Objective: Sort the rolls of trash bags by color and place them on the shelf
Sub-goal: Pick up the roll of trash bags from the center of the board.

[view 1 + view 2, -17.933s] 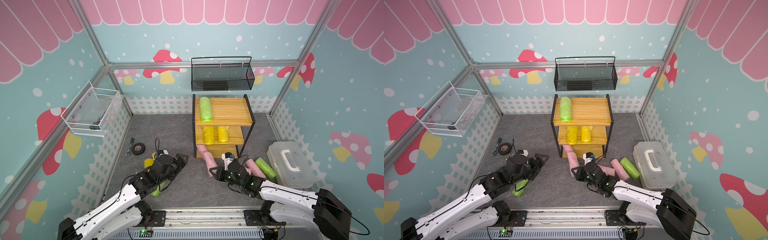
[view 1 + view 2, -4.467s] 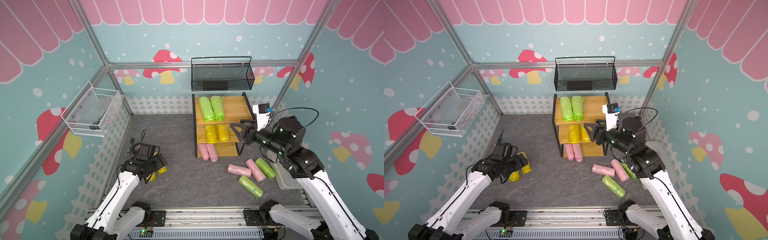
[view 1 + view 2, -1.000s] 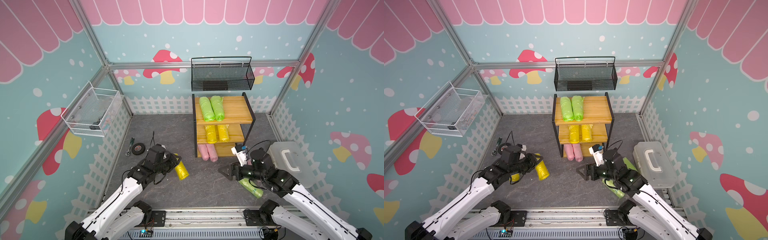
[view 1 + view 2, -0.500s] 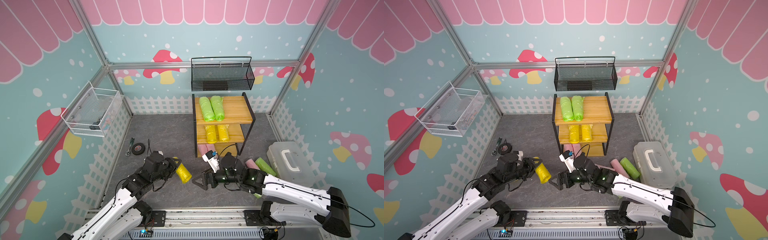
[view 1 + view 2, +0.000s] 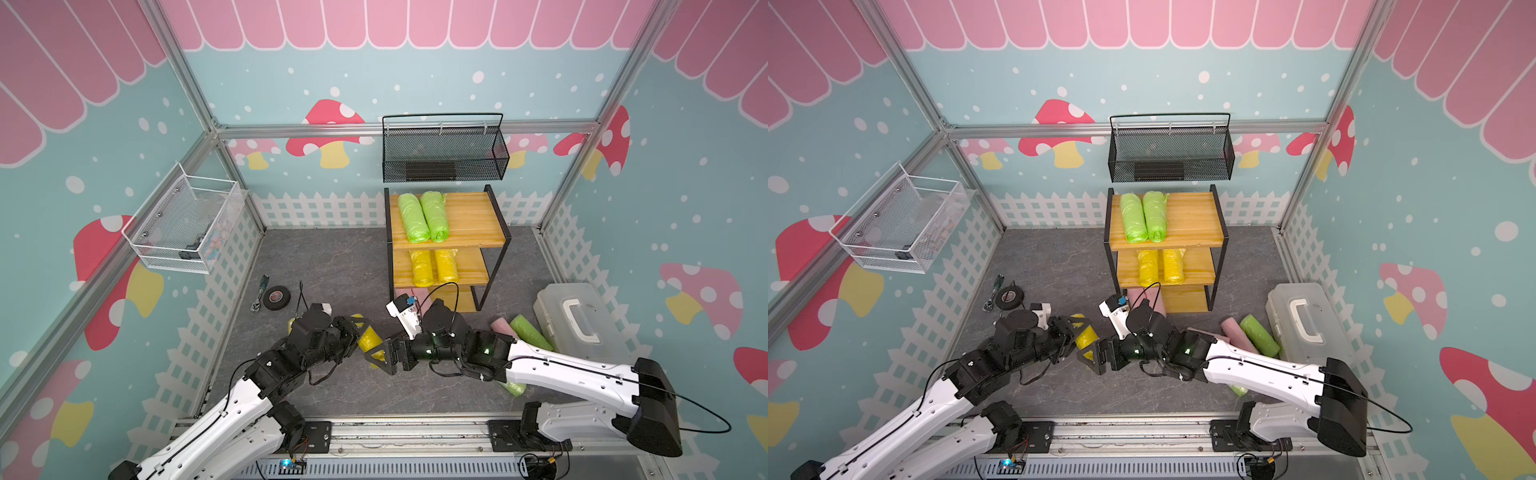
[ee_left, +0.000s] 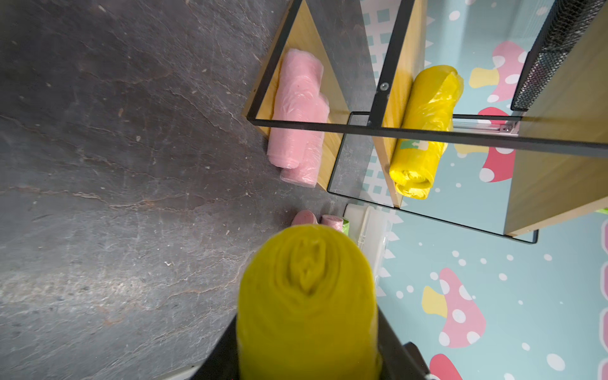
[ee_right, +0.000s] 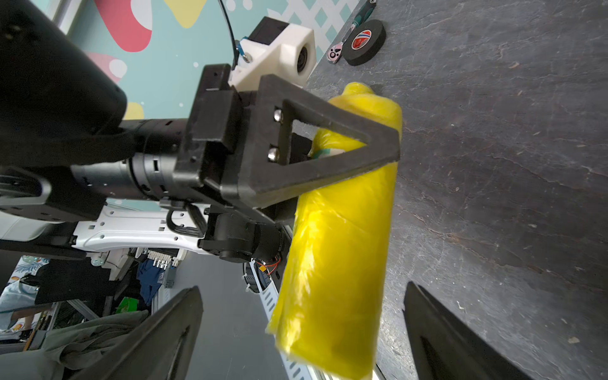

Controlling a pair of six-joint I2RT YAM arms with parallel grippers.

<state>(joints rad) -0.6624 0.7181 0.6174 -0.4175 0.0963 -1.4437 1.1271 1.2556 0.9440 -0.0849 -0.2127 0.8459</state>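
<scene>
My left gripper (image 5: 360, 334) (image 6: 307, 348) is shut on a yellow roll (image 5: 370, 338) (image 6: 307, 296), held above the floor in front of the shelf (image 5: 469, 216). My right gripper (image 5: 379, 356) (image 7: 302, 289) stands open facing it, its fingers either side of the roll's free end (image 7: 342, 230) without touching. The shelf's top board carries two green rolls (image 5: 424, 216), the middle board two yellow rolls (image 5: 434, 266), and the bottom board two pink rolls (image 6: 296, 115). A pink roll (image 5: 500, 324) and a green roll (image 5: 530, 332) lie on the floor at the right.
A black tape roll (image 5: 277, 298) and a ratchet (image 5: 259, 291) lie on the floor at the left. A clear plastic case (image 5: 577, 320) stands at the right wall. A black mesh basket (image 5: 444, 153) hangs above the shelf, a white wire basket (image 5: 183, 226) on the left wall.
My right arm swung left from the loose rolls to the left gripper, and its jaws widened fully. My left arm brought the yellow roll toward the middle.
</scene>
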